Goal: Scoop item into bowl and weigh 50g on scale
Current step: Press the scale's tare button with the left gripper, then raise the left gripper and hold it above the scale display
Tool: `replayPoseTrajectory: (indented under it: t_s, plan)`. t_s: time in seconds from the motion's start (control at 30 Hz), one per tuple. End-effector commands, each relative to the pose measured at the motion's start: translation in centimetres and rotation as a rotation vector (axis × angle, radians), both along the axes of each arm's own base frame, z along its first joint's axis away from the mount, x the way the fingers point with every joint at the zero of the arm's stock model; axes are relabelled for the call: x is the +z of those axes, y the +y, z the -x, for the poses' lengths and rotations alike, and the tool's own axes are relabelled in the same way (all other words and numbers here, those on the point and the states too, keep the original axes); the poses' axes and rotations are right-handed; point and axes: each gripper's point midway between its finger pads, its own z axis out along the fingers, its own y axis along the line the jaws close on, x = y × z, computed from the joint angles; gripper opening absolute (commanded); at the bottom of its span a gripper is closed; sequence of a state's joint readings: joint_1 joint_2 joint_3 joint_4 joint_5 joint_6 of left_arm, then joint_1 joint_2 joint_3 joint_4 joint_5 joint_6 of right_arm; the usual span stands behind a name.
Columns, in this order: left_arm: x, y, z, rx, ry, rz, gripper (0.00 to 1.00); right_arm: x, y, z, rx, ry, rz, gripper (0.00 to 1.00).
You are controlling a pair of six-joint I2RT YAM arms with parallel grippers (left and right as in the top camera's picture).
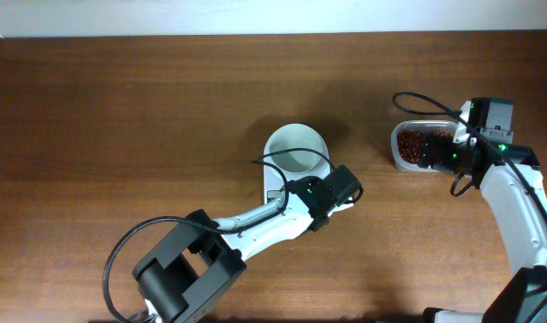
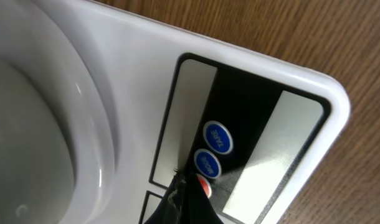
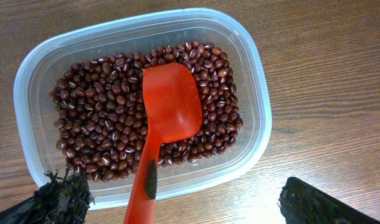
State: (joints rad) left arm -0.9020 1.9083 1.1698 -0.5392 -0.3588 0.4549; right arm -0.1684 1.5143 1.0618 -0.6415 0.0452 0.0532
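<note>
Bowl (image 1: 275, 144) on scale (image 1: 273, 187); tub (image 1: 398, 159) of beans (image 1: 416, 141) well right.

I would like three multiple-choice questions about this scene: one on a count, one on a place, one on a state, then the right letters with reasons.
1. How many blue buttons show on the scale? A one; B two; C four.
2. Where does the red scoop lie? A on the beans in the clear tub; B on the scale; C on bare wood.
3. The right gripper is: A shut on the scoop; B shut on the tub rim; C open, holding nothing.
Answers: B, two blue discs sit side by side; A, its blade rests on the beans; C, its fingers stand wide apart, clear of the handle.
</note>
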Motion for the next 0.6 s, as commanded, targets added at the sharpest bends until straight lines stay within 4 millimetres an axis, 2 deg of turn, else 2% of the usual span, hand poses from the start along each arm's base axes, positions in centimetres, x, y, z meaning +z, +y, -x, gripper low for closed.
replayPoseTrajectory:
  t_s: [0.0, 0.27, 0.37, 0.47, 0.5, 0.57]
  plan:
    - [-3.5, 0.5, 3.0, -0.061, 0.167, -0.032, 0.0, -0.4, 0.0, 0.0, -0.007, 0.009, 0.006, 0.99]
    - [-4.0, 0.4, 5.1, -0.161, 0.277, -0.036, 0.0, -0.4, 0.0, 0.0, -0.007, 0.009, 0.006, 0.99]
    - [-3.1, 0.4, 6.0, -0.15, 0.336, -0.04, 0.0, -0.4, 0.0, 0.0, -0.007, 0.009, 0.006, 0.99]
    - [2.9, -1.2, 4.6, -0.079, 0.282, 0.047, 0.0, -0.4, 0.0, 0.0, -0.007, 0.009, 0.006, 0.99]
    - [6.2, -2.3, 3.9, -0.031, 0.237, 0.135, 0.0, -0.4, 0.0, 0.0, -0.007, 0.009, 0.006, 0.99]
    - [11.3, -3.9, 3.7, -0.027, 0.215, 0.292, 0.0, -0.4, 0.0, 0.0, -0.007, 0.009, 0.006, 0.99]
